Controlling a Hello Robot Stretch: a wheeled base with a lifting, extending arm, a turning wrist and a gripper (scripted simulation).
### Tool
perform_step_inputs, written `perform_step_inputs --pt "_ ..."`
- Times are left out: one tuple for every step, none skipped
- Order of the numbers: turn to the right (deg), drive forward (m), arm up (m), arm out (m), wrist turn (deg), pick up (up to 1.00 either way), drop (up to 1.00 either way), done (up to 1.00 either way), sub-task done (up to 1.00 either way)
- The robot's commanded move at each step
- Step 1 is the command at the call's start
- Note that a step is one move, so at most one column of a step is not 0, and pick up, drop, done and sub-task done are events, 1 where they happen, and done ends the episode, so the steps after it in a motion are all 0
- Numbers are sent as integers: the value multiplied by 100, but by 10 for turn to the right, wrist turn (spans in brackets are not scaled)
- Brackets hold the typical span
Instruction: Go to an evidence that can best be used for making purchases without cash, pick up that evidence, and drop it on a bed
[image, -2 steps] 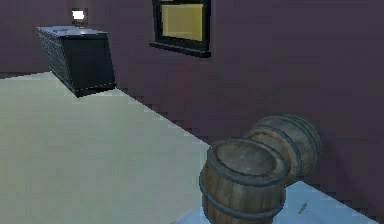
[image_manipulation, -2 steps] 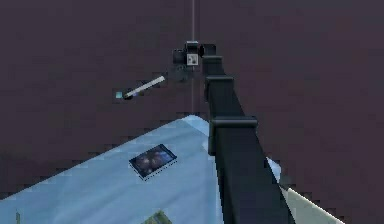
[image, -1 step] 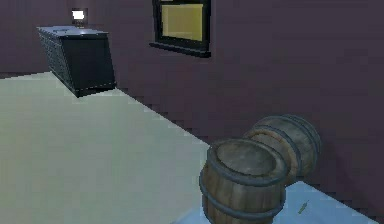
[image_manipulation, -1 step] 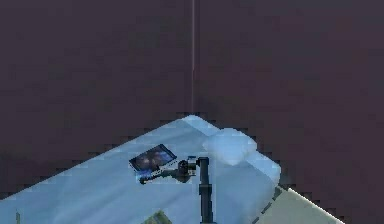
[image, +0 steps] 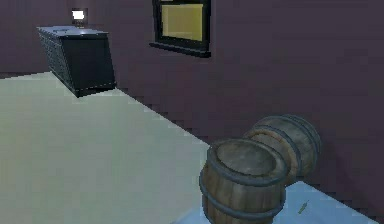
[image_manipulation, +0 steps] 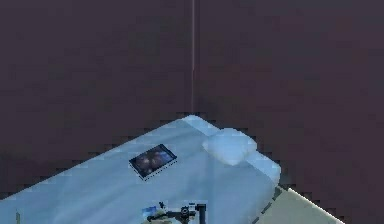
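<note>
A bed (image_manipulation: 100, 180) with a pale blue cover runs across the arm side view, its head in the corner of two dark purple walls. A pale pillow (image_manipulation: 232, 146) lies at that end. A flat dark rectangle with a dark border (image_manipulation: 153, 161), like a book or a photo, lies on the cover near the middle. At the bottom edge, my gripper (image_manipulation: 166, 212) shows as a small dark shape over the cover, with a small light speck at its left end. I cannot tell whether it holds anything. A pale blue corner of the bed (image: 310, 212) also shows at the forward view's bottom right.
Two wooden barrels (image: 243, 180) (image: 290, 142) are by the wall on the end of the bed. A dark dresser (image: 80, 58) stands at the far left, with a small white thing (image: 79, 14) on top. A framed yellowish panel (image: 183, 25) hangs on the wall. Pale open floor (image: 90, 150) lies to the left.
</note>
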Motion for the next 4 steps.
perform_step_inputs --pt "0 0 0 0 0 0 100 0 0" --pt "0 0 10 0 0 0 0 0 0" --pt "0 0 0 -8 0 0 0 0 0" --pt "0 0 0 0 0 0 0 100 0"
